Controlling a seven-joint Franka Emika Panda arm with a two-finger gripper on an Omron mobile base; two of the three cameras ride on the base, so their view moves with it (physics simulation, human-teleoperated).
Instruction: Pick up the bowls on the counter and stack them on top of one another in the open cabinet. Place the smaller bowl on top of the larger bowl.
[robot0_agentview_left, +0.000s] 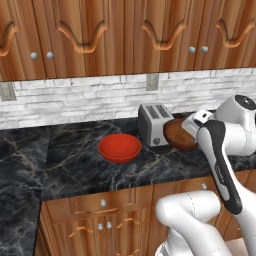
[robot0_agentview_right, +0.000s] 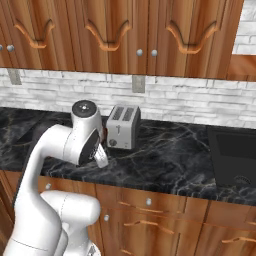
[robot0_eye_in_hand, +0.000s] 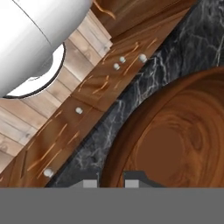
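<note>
Black marble surface (robot0_agentview_left: 75, 170) with pale veins runs under carved wooden wall cabinets (robot0_agentview_left: 125, 35) and a white brick backsplash (robot0_agentview_left: 75, 97). Claw (robot0_eye_in_hand: 110, 178) is closed on the rim of the smaller bowl (robot0_agentview_left: 179, 134) — the dark wooden one — with its two fingertips close together at the near edge in the hand view. That bowl is tipped up on edge, its opening facing the hand camera and its wide axis standing steeply rather than lying flat; whether it touches the surface cannot be told. Silver toaster (robot0_agentview_left: 156, 124) stands just beside the claw, touching or nearly touching the held bowl. Larger red bowl (robot0_agentview_left: 119, 148) sits upright on the surface left of the toaster — well apart from the claw, mouth upward.
</note>
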